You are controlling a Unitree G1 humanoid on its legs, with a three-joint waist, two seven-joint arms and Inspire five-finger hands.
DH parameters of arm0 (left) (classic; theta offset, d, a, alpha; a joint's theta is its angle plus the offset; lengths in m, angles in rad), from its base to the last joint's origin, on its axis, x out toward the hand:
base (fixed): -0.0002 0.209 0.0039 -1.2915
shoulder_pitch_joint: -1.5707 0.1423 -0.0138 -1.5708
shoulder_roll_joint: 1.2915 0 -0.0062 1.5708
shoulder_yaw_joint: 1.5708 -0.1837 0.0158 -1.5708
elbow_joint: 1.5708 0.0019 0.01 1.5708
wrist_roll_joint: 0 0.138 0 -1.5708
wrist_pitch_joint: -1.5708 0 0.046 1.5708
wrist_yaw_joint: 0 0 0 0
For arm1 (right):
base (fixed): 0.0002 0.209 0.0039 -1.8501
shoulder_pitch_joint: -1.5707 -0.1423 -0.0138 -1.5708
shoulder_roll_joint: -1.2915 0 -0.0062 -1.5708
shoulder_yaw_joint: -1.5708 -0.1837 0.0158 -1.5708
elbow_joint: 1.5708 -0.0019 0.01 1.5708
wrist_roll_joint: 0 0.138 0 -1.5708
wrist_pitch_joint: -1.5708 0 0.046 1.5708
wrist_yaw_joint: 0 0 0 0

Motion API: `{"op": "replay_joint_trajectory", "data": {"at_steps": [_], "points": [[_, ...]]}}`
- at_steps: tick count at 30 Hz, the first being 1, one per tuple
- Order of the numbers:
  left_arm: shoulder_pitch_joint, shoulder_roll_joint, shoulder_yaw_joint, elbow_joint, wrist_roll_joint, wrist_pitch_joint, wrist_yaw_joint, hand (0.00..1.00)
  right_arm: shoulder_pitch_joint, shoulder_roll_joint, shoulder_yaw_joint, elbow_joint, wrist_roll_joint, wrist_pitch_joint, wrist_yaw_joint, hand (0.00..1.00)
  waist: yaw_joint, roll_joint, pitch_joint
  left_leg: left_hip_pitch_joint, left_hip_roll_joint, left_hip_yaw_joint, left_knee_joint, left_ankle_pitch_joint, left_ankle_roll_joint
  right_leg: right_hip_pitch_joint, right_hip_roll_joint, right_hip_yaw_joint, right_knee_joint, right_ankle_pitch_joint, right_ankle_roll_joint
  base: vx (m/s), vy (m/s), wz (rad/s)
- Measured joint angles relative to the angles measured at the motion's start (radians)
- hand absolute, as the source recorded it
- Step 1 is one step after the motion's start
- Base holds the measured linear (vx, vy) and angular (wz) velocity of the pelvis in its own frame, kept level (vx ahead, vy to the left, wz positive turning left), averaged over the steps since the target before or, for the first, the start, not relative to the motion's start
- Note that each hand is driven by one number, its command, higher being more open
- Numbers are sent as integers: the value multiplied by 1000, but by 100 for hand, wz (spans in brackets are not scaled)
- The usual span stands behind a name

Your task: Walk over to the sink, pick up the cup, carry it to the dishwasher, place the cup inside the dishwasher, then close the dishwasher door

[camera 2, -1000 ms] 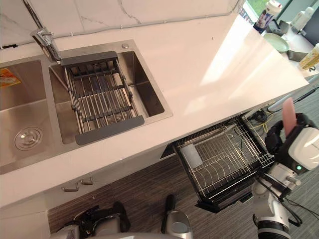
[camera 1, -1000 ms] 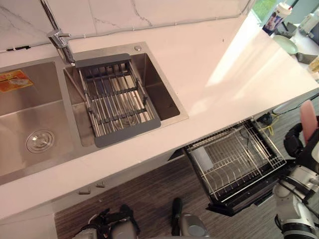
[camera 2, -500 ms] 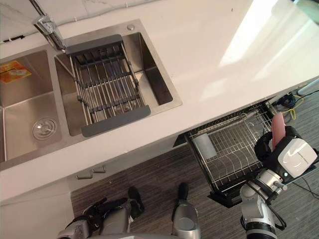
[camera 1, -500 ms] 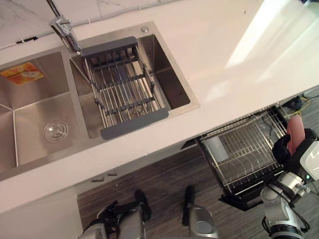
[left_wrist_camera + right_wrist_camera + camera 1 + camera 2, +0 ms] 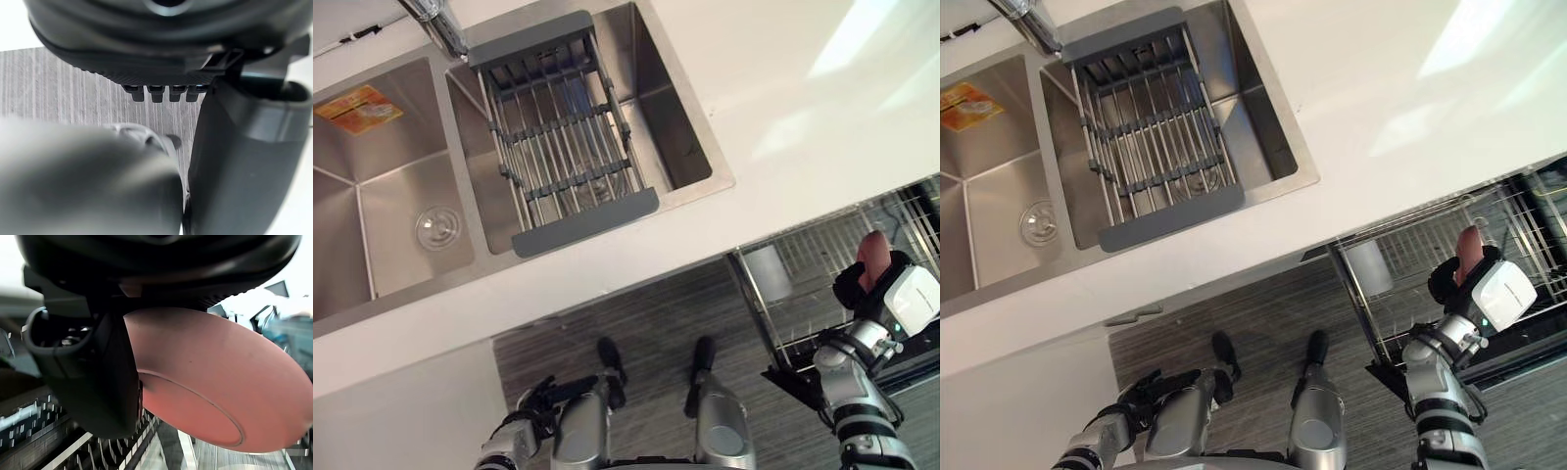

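One pink rounded cup (image 5: 873,255) is riding in the robot's right hand (image 5: 860,292), dark fingers curling round it, above the pulled-out wire dishwasher rack (image 5: 1400,304) at four o'clock. Lowering it squarely between the rack's wires before letting go is looking wise. Left hand (image 5: 522,431) is hanging, fingers loose and holding nothing, at seven o'clock.

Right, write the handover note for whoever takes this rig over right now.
Right hand: shut on the pink cup, held over the open dishwasher.
Left hand: open, idle, low near the floor.
Done: cup is out of the sink and at the dishwasher.
Left: set the cup inside, release it, close the dishwasher.
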Motion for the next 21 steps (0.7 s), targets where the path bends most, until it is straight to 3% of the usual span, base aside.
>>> {"op": "replay_joint_trajectory", "data": {"at_steps": [3,4,9,15,19,21], "points": [[-7,-2,-3,1,0,-5,-2,100,-74,-61,43,83,33,1,59,0,0,25,14,-11,-5,0,-29,23,0,-25,1,2,0,7,-3,-53,2,-1],[-8,-3,-4,2,0,-7,-3,100,-85,-72,51,99,33,2,64,100,1,28,16,-12,-5,0,-32,25,0,-27,1,3,0,8,-4,-34,9,-2],[-23,-4,-20,9,-1,-15,-8,100,-168,-144,100,177,30,28,103,100,1,49,28,-13,-12,1,-60,45,0,-44,0,8,0,13,-6,-26,11,-2],[-27,-6,-17,10,-1,2,-8,100,-172,-154,116,202,32,85,201,100,1,72,37,-8,-13,0,-81,56,-3,-50,3,10,0,13,-7,12,2,-2],[-44,-6,-15,10,-2,26,-7,100,-94,-120,113,192,181,-3,346,100,-2,68,39,19,-10,-3,-82,55,-4,-21,5,7,2,10,-9,9,3,0],[-61,-5,-9,9,0,39,-5,100,-38,-50,97,141,351,-87,402,100,-7,52,38,30,-1,-3,-73,51,-9,-12,9,6,13,0,-13,-19,-4,-1]]}}
